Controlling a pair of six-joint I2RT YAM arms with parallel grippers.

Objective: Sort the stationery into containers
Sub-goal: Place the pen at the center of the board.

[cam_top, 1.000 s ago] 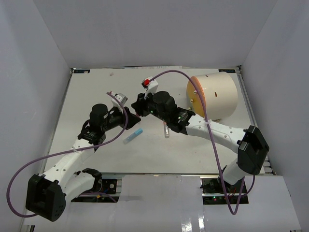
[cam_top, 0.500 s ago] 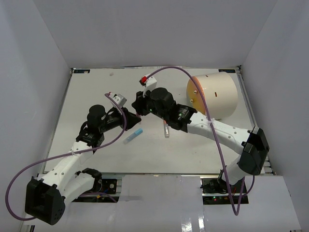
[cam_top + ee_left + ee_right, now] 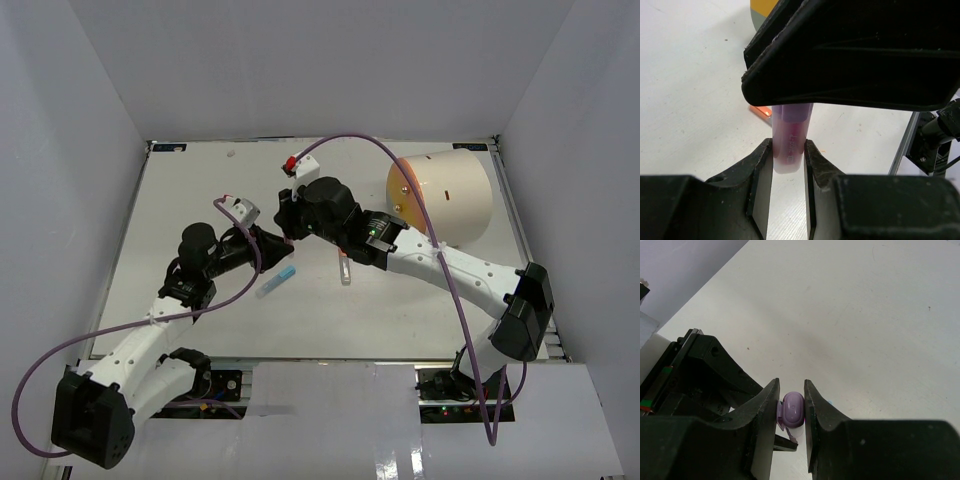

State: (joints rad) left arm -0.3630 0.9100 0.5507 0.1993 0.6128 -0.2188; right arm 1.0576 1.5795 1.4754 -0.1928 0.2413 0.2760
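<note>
a small pen with a clear plastic barrel, pink-purple inside, and a rounded purple cap (image 3: pixel 789 132) hangs in the air above the white desk (image 3: pixel 200 190), pinched at both ends. the left fingers (image 3: pixel 762 165) are closed narrow on the bare barrel end, and the right fingers (image 3: pixel 767 415) are closed narrow on the purple cap end, so the two sets stand nose to nose with the pen bridging them. it looks very light and stiff, a hard, smooth, round plastic that will probably roll or slide between flat pads if the squeeze is off centre. the cap is likely a push fit, so any pull should run straight along the pen's length, not across it. the safest hold seems to be square across the barrel, well clear of the tip. a short blue pen (image 3: pixel 276 282) and a slim pale pen (image 3: pixel 345 268) lie on the desk below, near the fingers. the large cream-white cylindrical drum with an orange round face (image 3: pixel 450 200) sits well apart, at the far right.
</note>
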